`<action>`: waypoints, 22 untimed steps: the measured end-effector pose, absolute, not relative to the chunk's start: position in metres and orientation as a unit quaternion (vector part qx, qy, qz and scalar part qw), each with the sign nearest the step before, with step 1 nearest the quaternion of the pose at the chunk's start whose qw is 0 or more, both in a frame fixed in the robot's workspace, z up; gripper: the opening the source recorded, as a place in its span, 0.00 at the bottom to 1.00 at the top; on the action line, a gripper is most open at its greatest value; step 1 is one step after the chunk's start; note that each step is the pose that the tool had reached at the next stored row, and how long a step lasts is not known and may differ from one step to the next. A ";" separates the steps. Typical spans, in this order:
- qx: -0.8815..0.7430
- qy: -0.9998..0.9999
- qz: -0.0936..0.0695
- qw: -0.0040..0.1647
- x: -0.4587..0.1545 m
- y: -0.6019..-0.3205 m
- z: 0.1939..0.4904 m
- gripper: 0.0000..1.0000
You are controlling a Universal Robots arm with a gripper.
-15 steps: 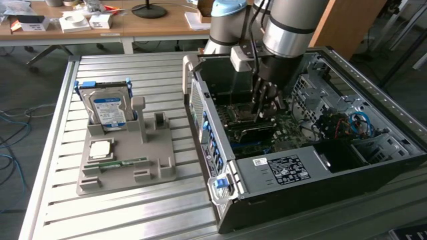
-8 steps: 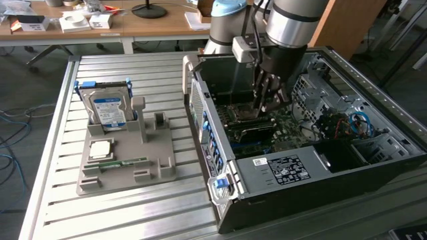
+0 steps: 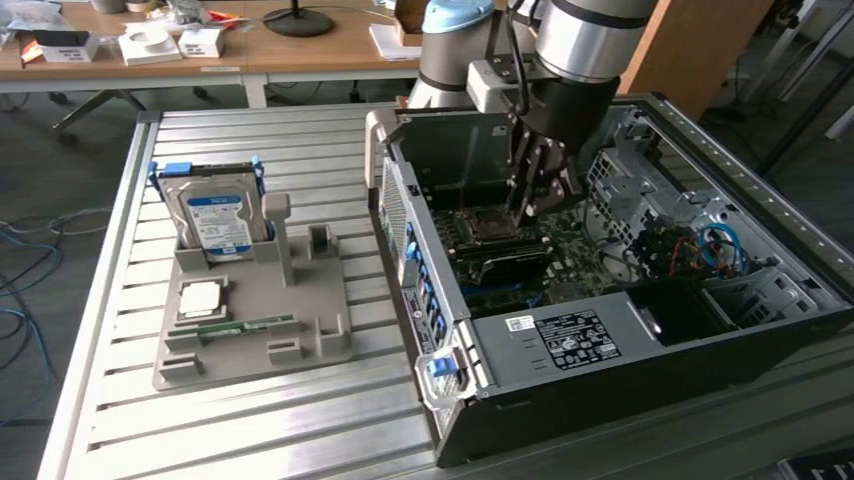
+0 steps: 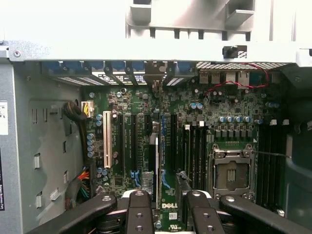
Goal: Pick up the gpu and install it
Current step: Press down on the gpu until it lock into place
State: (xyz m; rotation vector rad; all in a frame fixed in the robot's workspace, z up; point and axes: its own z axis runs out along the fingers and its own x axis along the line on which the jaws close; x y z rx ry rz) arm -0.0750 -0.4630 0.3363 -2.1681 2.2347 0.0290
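- At the exterior view's left, a grey holder tray (image 3: 254, 350) stands on the slatted table (image 3: 120, 250). It carries a hard drive (image 3: 216, 220) on edge and a small memory stick (image 3: 247, 327) lying flat. The upright posts beside the drive have nothing between them.
- Right of the tray lies the open computer case (image 3: 641, 330) with the motherboard (image 4: 214, 112) exposed. The gripper (image 3: 541, 195) reaches down into it, close over the board.
- In the wrist view the gpu (image 4: 157, 146) shows edge-on as a thin strip running away from the camera. It lies over the long slots, right of the white slot (image 4: 107, 139) and left of the CPU socket (image 4: 231, 170). Its far end meets the bracket openings at the case's rear wall. I cannot tell whether its lower edge is seated in a slot.
- The fingers (image 4: 139, 214) stand partly apart, one on each side of the card. They do not yet pinch it across its faces, with space still between them and the card.
- Handling, as a judgement: the card is probably light and stiff, but fragile. Its board would flex if pushed off-line, and its parts and contact edge scratch easily. The best hold is across the flat faces near the upper edge, clear of the contacts, with the card kept upright.
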 end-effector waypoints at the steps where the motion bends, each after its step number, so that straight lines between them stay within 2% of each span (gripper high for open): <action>1: -0.696 0.718 0.009 0.014 -0.075 -0.463 0.336 0.33; 12: -0.696 0.718 0.009 0.014 -0.075 -0.463 0.336 0.32; 13: -0.696 0.718 0.009 0.014 -0.075 -0.463 0.336 0.25; 14: -0.696 0.718 0.009 0.014 -0.075 -0.463 0.336 0.25; 16: -0.696 0.718 0.009 0.014 -0.075 -0.463 0.336 0.14; 18: -0.696 0.718 0.009 0.014 -0.075 -0.463 0.336 0.11; 22: -0.696 0.718 0.009 0.014 -0.075 -0.463 0.336 0.11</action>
